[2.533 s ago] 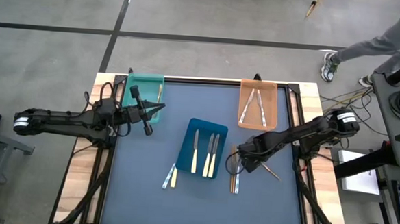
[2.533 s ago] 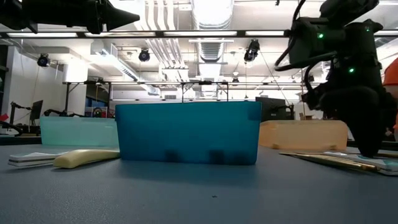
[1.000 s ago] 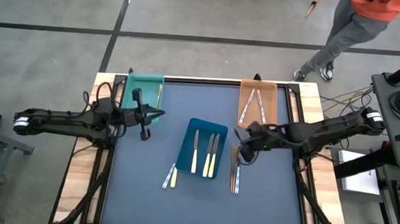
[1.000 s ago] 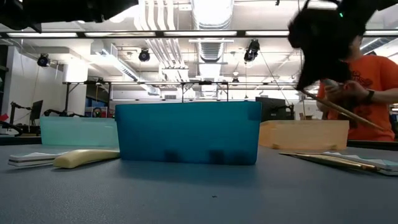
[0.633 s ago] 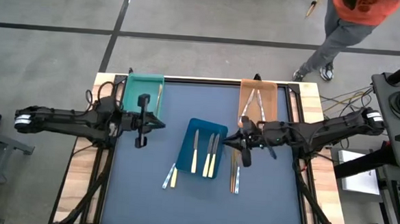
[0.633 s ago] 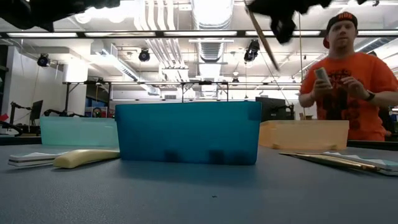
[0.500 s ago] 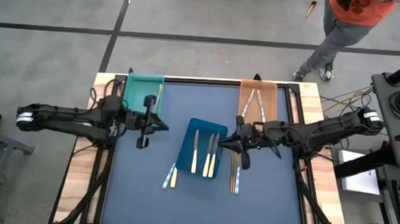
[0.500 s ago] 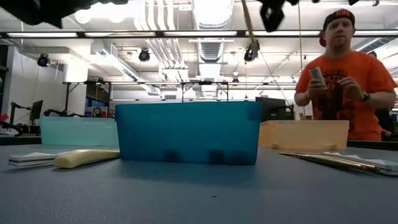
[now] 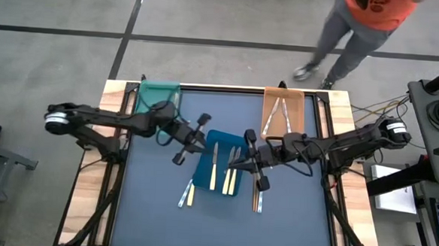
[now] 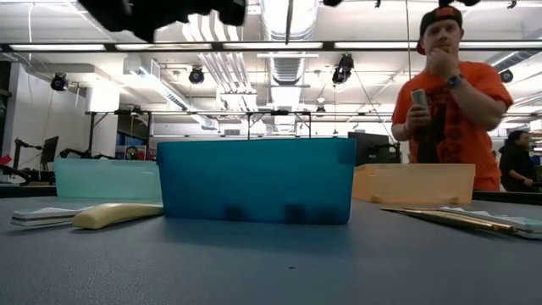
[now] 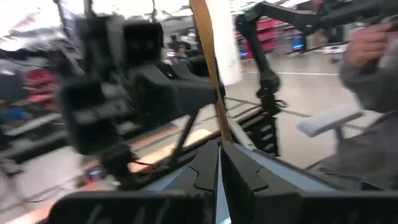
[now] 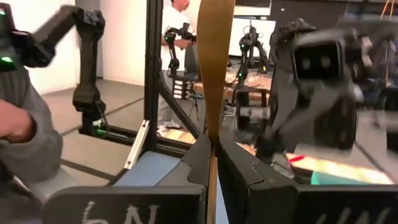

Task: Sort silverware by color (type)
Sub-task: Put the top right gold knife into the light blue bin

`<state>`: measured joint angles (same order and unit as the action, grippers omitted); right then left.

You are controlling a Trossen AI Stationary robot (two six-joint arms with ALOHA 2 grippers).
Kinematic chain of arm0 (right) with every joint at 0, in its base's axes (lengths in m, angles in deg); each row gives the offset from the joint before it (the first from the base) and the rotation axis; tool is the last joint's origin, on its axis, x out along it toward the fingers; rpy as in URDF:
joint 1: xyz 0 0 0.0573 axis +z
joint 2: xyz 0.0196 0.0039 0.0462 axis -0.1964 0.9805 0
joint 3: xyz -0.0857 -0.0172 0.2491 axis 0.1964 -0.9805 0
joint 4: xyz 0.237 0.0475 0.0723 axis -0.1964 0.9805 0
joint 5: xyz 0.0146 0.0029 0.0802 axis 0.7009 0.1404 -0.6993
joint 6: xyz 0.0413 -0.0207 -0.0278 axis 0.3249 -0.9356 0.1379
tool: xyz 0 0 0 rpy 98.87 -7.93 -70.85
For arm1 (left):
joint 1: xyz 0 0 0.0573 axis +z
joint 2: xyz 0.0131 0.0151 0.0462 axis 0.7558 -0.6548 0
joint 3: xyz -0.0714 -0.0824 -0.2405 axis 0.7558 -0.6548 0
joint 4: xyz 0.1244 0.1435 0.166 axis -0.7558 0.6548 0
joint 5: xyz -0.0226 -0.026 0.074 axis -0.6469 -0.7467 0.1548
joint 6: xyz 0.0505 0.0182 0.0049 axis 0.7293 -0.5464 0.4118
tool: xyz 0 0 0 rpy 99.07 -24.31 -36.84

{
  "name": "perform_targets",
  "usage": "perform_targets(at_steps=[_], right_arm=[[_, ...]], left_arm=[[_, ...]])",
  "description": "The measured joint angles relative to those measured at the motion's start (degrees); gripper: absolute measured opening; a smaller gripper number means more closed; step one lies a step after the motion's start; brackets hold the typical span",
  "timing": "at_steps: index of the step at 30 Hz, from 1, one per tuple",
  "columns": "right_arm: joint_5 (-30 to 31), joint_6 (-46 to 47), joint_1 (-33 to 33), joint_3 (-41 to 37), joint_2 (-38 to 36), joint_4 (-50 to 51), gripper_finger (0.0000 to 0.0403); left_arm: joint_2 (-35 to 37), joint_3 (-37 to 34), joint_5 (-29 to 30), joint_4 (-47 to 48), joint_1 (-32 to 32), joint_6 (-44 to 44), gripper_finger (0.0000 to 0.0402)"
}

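While your right pincer clamps a gold-handled utensil upright, your left pincer, closed, meets it above the blue tray. That looks like a handover, since gold pieces sit beyond it in the teal tray.

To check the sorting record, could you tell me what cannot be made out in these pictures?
- Low view: the blue tray hides its contents behind its wall, and the top edge cuts off both tools.
- High view: whatever the right tool holds is too small to see.
- Wrist views: the top edge cuts off the gold-tan utensil in the right tool, so its type is unclear.
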<state>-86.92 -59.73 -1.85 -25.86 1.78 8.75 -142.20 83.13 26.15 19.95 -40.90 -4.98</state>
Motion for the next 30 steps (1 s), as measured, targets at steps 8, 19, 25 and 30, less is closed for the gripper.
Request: perform_targets(at_steps=[8, 19, 25, 30], right_arm=[[-1.20, -3.45, -0.11, 7.93, 0.12, 13.45, 0.0011], [-1.17, -4.38, -0.31, 10.32, 0.14, 15.57, 0.0011], [-0.95, -4.65, -1.93, 10.29, 0.18, 15.74, 0.0011], [-0.94, -4.99, -3.47, 10.23, 0.93, 15.92, 0.0011]], left_arm=[[-10.98, 8.60, -17.27, -0.20, 0.93, -6.57, 0.0056], [-18.05, 13.25, -18.48, -0.91, 0.93, -8.92, 0.0159], [-18.45, 13.25, -18.79, -2.36, 0.87, -8.88, 0.0164], [-18.40, 13.22, -18.78, -3.89, 0.87, -10.12, 0.0160]])
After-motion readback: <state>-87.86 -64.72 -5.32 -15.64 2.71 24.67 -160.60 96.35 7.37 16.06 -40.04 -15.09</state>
